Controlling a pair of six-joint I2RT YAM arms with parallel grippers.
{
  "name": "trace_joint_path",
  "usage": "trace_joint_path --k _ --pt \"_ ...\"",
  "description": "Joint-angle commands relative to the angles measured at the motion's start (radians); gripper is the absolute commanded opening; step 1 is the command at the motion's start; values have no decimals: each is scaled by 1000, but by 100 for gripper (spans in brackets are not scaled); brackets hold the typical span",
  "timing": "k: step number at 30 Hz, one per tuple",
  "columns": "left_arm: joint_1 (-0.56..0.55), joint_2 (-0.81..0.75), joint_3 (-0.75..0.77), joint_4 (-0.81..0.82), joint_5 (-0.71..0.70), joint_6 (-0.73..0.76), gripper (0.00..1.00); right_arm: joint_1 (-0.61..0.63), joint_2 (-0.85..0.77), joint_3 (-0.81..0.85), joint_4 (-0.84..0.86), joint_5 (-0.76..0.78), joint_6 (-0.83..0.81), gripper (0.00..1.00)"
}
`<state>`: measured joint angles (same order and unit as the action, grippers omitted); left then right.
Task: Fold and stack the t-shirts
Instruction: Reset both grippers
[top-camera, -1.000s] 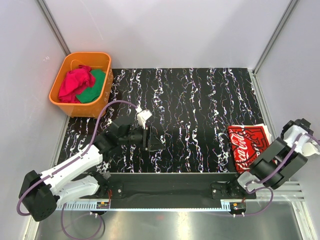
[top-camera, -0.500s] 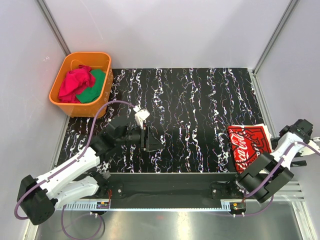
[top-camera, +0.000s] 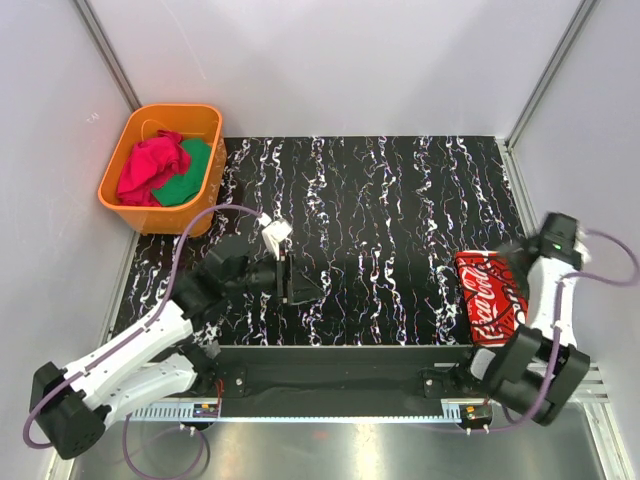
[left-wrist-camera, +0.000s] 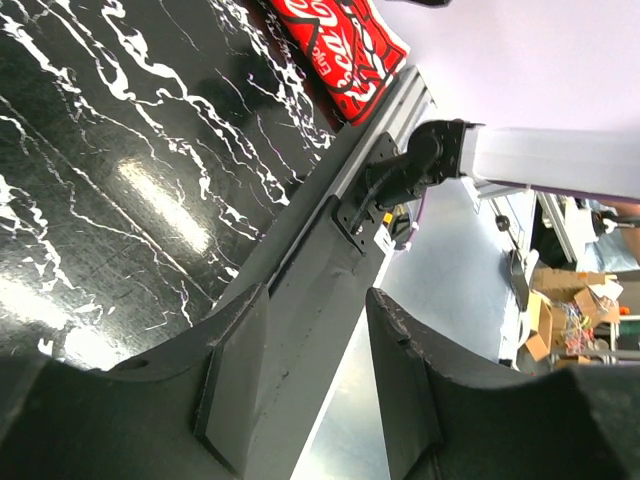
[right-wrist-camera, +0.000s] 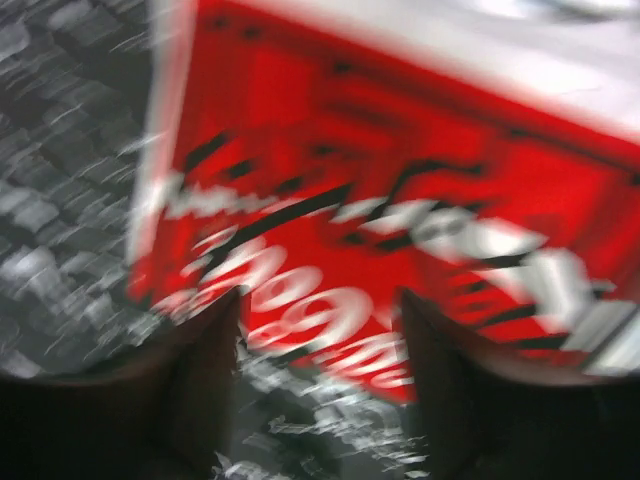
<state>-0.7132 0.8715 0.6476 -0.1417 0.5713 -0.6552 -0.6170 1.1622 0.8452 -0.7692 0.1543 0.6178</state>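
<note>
A folded red t-shirt (top-camera: 488, 297) with white Coca-Cola script lies at the table's right front, also seen in the left wrist view (left-wrist-camera: 343, 48). In the blurred right wrist view the red t-shirt (right-wrist-camera: 400, 190) fills the frame, with a strip of cream-white cloth (right-wrist-camera: 470, 40) along its far edge. My right gripper (top-camera: 514, 266) (right-wrist-camera: 320, 375) hovers open above the shirt's far edge, holding nothing. Over the table's left front, my left gripper (top-camera: 301, 280) (left-wrist-camera: 315, 375) stands open and empty.
An orange tub (top-camera: 122, 190) at the back left corner holds crumpled pink-red cloth (top-camera: 152, 166) and green cloth (top-camera: 190, 175). The black marbled table (top-camera: 380, 200) is walled by grey panels. The arms' black mounting rail (top-camera: 330, 365) runs along the near edge.
My right arm has swung in from the table's right edge to over the red t-shirt. The left arm has drawn back slightly toward the left.
</note>
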Motion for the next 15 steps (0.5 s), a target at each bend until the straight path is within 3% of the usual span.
trace_joint_path --k 1,6,10,15 --pt "6 -49 -5 -22 -63 -3 49 233 -41 54 68 -245 -16 99" --pt "6 -181 -42 -59 -181 -26 61 737 -61 52 198 -353 -38 100" --pt "6 -342 -129 -44 -261 -82 70 853 -160 -76 369 -620 -17 100" --pt "6 -544 -342 39 -284 -277 74 855 -323 -254 444 -578 100 100"
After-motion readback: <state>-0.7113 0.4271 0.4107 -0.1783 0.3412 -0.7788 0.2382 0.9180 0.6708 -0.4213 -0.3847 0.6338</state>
